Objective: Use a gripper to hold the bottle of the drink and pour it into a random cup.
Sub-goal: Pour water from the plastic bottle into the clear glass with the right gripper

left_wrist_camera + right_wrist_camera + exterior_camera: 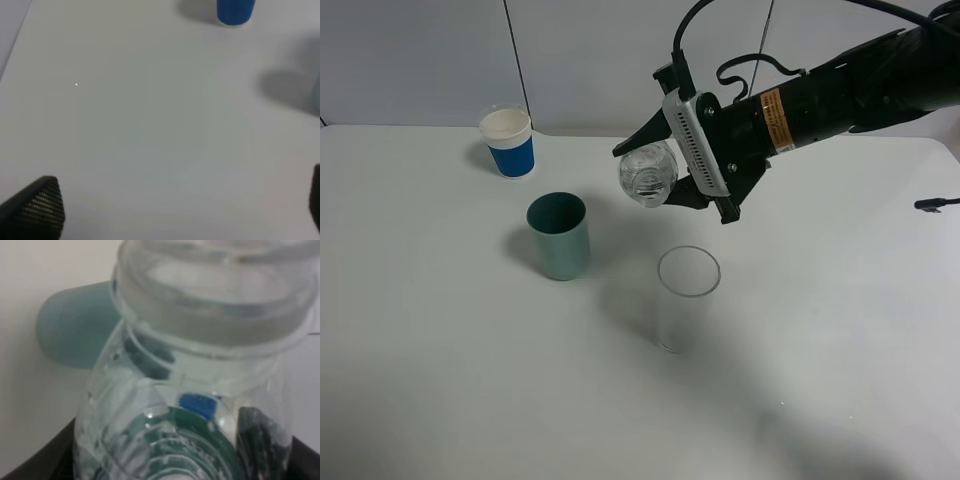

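My right gripper (pixel 662 172) is shut on the bottle of the drink (pixel 648 172), a small clear bottle held tilted in the air with its round base turned toward the high camera. It hangs above the table, a little behind and left of the cup (pixel 687 297), a tall clear glass tumbler standing upright. No stream of liquid shows. In the right wrist view the bottle (pixel 200 405) fills the picture, with its neck and liquid visible. My left gripper (pixel 177 205) is open over bare table, and only its fingertips (pixel 42 205) show.
A teal cup (pixel 559 236) stands left of the glass and also shows behind the bottle (pixel 75 325). A blue-and-white paper cup (pixel 508 142) stands at the back left (pixel 235 10). The white table (pixel 440 360) ends at a grey wall behind.
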Robot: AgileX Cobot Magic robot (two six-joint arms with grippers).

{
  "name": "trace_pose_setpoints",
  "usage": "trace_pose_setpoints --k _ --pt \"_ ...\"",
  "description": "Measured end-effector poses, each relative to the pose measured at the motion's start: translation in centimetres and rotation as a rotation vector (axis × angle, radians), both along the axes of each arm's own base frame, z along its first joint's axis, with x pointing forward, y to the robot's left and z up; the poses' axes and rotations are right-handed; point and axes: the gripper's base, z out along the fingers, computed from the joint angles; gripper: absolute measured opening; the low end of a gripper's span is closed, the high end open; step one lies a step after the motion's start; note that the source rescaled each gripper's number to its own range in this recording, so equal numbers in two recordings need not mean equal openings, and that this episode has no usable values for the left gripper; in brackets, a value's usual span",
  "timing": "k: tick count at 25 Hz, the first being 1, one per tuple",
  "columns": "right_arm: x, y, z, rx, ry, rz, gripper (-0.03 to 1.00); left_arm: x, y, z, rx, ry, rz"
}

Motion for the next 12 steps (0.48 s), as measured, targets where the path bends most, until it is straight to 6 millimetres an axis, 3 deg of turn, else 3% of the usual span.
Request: trace_pose_setpoints --k 6,12 --pt "-0.2 -0.3 0.2 0.027 0.030 0.028 0.03 0.0 0.0 0.0 0.000 0.000 0.000" --pt "0.8 -2.2 0.3 0.037 0.027 -0.014 0.03 0.0 0.0 0.0 0.000 0.000 0.000"
